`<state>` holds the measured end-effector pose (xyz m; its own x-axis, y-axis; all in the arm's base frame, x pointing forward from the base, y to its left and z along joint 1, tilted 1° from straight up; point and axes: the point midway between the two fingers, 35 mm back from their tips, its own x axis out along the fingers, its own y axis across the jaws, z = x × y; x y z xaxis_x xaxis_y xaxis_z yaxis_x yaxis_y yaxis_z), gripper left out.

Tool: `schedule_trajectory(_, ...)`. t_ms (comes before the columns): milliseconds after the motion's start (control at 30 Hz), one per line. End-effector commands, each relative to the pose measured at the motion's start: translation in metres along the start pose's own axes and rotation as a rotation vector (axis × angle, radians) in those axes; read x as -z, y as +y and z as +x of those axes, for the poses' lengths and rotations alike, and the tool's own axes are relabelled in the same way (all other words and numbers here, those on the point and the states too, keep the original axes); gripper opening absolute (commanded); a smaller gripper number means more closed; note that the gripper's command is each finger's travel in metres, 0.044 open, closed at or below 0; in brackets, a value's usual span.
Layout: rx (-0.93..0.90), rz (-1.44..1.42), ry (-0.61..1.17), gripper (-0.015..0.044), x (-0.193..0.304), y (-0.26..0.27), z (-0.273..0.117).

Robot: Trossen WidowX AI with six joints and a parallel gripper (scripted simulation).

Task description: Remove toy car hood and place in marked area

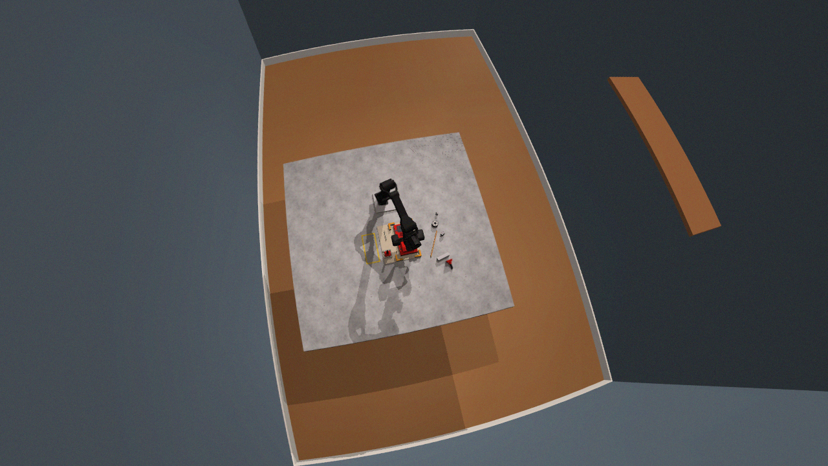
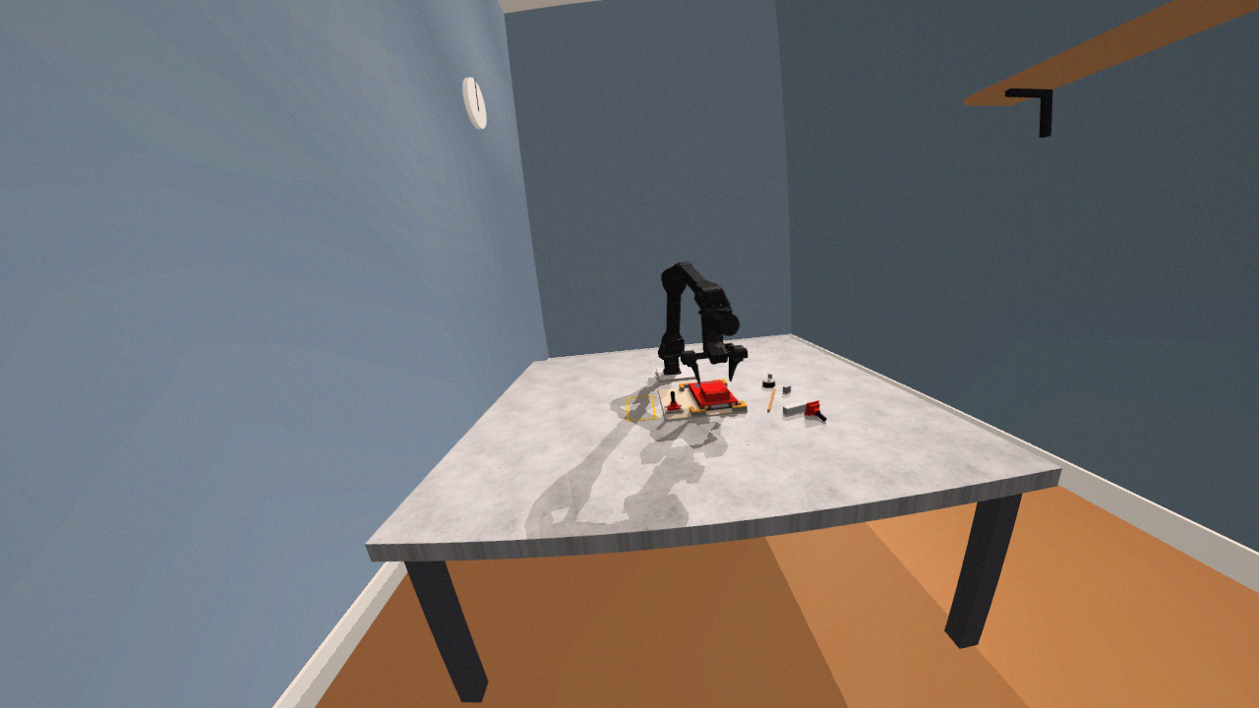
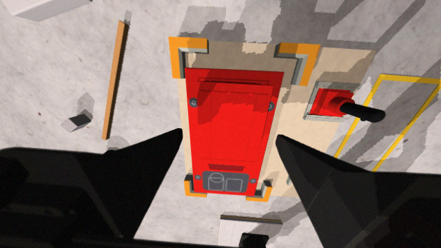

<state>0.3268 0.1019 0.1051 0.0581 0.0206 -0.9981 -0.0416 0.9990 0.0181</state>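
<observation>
The red hood (image 2: pixel 714 388) (image 3: pixel 234 127) is a raised block on the flat red car body (image 3: pixel 191 145). The body lies among orange corner brackets on a beige board (image 3: pixel 304 138). My gripper (image 2: pixel 714 380) (image 3: pixel 229 136) is open and empty, pointing down above the hood. In the wrist view one fingertip shows on each side of the red body. In the top view the arm hides part of the hood. The marked area, a yellow outline (image 1: pixel 364 249) (image 2: pixel 641 420) (image 3: pixel 410 78), lies on the table left of the board in the top and exterior views, with nothing in it.
A red block with a black lever (image 2: pixel 673 401) (image 3: pixel 362 111) stands on the board toward the marked area. On the table beside the board lie an orange stick (image 1: pixel 433 243) (image 3: pixel 115 79), a white bar (image 1: pixel 442 257), a red piece with a black rod (image 2: pixel 813 408) and a small grey block (image 3: pixel 76 122).
</observation>
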Motion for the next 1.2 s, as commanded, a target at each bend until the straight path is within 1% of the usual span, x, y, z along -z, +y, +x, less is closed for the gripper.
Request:
schedule_trajectory(0, 0.007, 0.000, 0.005, 0.0440, 0.002, -0.001, 0.006)
schedule_trajectory(1167, 0.007, 0.000, 0.006, 0.0440, 0.002, -0.002, 0.023)
